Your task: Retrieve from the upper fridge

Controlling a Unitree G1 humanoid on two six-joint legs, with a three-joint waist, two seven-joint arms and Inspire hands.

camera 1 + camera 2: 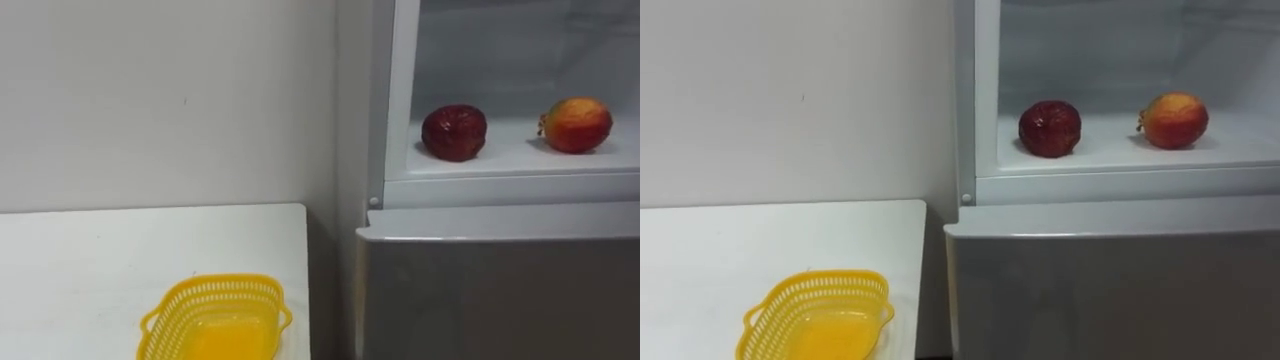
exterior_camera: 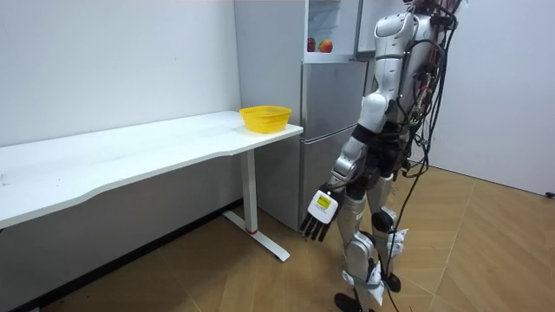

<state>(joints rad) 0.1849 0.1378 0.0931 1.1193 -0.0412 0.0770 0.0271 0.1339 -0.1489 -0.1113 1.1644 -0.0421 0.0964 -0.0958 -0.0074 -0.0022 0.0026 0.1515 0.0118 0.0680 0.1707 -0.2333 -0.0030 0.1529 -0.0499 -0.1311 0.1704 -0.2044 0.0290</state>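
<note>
- Down beside my left leg, in the room view, my left hand (image 2: 319, 215) hangs with its fingers loose and straight and nothing in it. I judge it rests there because the reach has not begun.
- In front of me is the fridge (image 1: 500, 290). I stand close to it and face it, with its closed lower door filling the bottom of my eye views.
- Above that door the upper compartment is open, so its white shelf (image 1: 520, 160) is in plain sight and nothing blocks the way in.
- The things I am to fetch lie on that shelf. A dark red fruit (image 1: 454, 132) sits nearer the left wall and an orange-red fruit (image 1: 576, 124) further right, well apart. Each has room around it for fingers to close, and the dark one looks the easier first reach.
- To my left the white counter (image 1: 100, 260) runs along the wall, its end just beside the fridge.
- A yellow mesh basket (image 1: 210, 285) stands empty at that near end, probably set there to take the fruit with a short carry.
- I can make out no brand, label or writing on the fridge, the basket or the fruit.
</note>
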